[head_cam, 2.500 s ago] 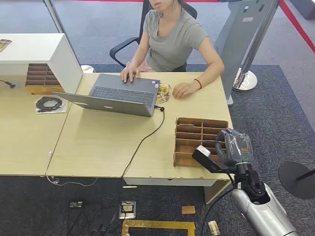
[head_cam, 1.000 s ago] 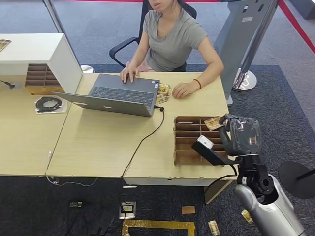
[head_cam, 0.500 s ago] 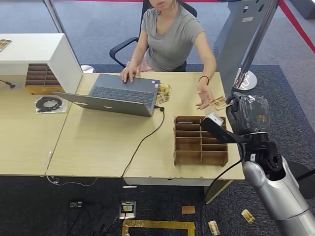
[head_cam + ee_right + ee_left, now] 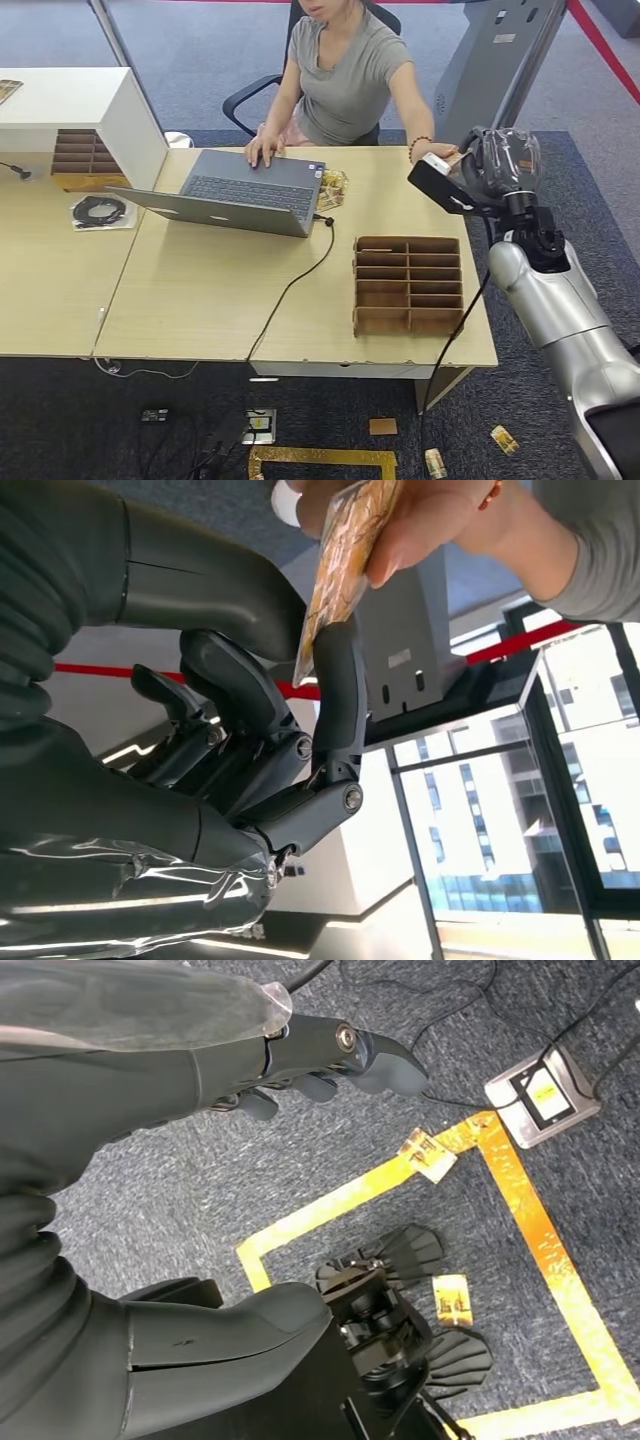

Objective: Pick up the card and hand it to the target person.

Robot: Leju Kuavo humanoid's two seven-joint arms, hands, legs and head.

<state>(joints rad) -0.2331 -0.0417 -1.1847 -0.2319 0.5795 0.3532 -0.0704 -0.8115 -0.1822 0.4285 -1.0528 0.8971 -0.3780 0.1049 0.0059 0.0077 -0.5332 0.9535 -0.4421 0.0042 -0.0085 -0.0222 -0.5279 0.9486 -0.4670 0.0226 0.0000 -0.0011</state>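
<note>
A pale wood-grain surface (image 4: 226, 290) stands on dark grey carpet, carrying a grey laptop (image 4: 241, 192) and a brown gridded cardboard organizer (image 4: 407, 285). The right hand (image 4: 249, 730) pinches the glossy patterned card (image 4: 343, 550) between thumb and fingers (image 4: 340, 700) (the person's hand (image 4: 423, 515) grips it too). The left hand (image 4: 226, 1070) hangs over the floor, fingers loosely apart.

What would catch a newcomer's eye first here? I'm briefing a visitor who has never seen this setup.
The handover: at the desk's far right corner the right hand holds up a card, pinched between thumb and a finger, while the seated person's hand grips its other end. Next, the brown slotted organizer on the desk's near right, and the open laptop before the person.
</note>
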